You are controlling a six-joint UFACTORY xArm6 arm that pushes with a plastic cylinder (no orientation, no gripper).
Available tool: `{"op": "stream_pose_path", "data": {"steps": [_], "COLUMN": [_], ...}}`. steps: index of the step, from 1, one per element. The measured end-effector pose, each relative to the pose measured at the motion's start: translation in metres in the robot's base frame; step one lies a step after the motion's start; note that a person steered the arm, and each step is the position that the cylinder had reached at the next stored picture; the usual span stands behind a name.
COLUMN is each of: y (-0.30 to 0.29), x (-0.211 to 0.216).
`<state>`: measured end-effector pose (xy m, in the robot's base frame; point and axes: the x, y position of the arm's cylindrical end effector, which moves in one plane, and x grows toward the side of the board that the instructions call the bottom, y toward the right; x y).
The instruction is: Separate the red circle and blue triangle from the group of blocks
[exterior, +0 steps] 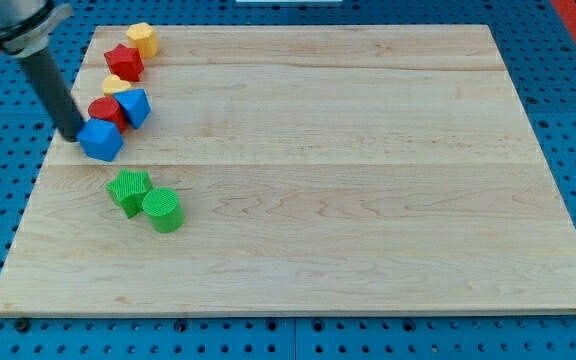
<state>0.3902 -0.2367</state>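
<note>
At the blue cube's (101, 140) nine o'clock, my tip (73, 134), gripperless, risks shoving it, not the red circle (106, 110) or blue triangle (134, 106).

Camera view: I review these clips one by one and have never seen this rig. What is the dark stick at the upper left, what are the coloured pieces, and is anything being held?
There is only one picture, looking down at an angle on a wooden board that lies on a blue perforated table. The dark stick is the robot arm's rod. It cannot grasp; it only pushes. My tip sits at the left edge of a blue block, seemingly touching it. Nothing is held.

All the pieces lie near the board's left side. From the top: a yellow block, a red star, a second yellow block, the red circle and the blue triangle side by side. Lower down, a green star touches a green cylinder.
</note>
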Motion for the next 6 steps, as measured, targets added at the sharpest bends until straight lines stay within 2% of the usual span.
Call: {"op": "stream_pose_path", "data": {"steps": [1,2,3,4,5,6], "y": [0.039,0.03,0.072,0.13,0.182,0.186], "x": [-0.008,-0.028,-0.059,-0.069,-0.069,-0.043]}}
